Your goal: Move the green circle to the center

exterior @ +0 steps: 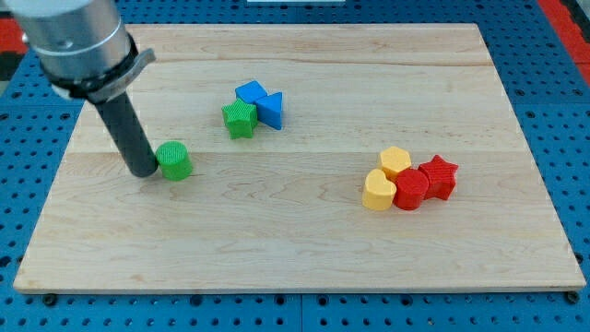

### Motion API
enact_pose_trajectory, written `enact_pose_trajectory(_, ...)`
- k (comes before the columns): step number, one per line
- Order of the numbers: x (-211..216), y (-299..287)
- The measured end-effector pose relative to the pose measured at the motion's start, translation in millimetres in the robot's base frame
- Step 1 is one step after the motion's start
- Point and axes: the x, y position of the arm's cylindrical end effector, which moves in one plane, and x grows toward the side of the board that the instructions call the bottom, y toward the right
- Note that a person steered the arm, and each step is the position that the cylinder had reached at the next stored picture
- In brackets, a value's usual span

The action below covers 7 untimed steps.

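Observation:
The green circle [174, 160] lies on the wooden board [304, 249] at the view's left. My tip [145, 170] rests on the board right against the circle's left side; whether they touch I cannot tell for sure. The rod rises up and to the left to the grey arm body at the view's top left.
A green star [240, 119], a blue cube [250, 93] and a blue triangle [272, 109] cluster at the top centre. At the right, a yellow hexagon [395, 162], a yellow heart [377, 191], a red circle [411, 189] and a red star [440, 176] are bunched together.

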Motion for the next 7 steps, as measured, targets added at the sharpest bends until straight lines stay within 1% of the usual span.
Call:
enact_pose_trajectory(1,-16,8)
enact_pose_trajectory(2,-2,19)
enact_pose_trajectory(3,2,14)
enact_pose_trajectory(4,21,17)
enact_pose_trajectory(5,22,35)
enact_pose_trajectory(6,-15,72)
enact_pose_trajectory(7,-21,100)
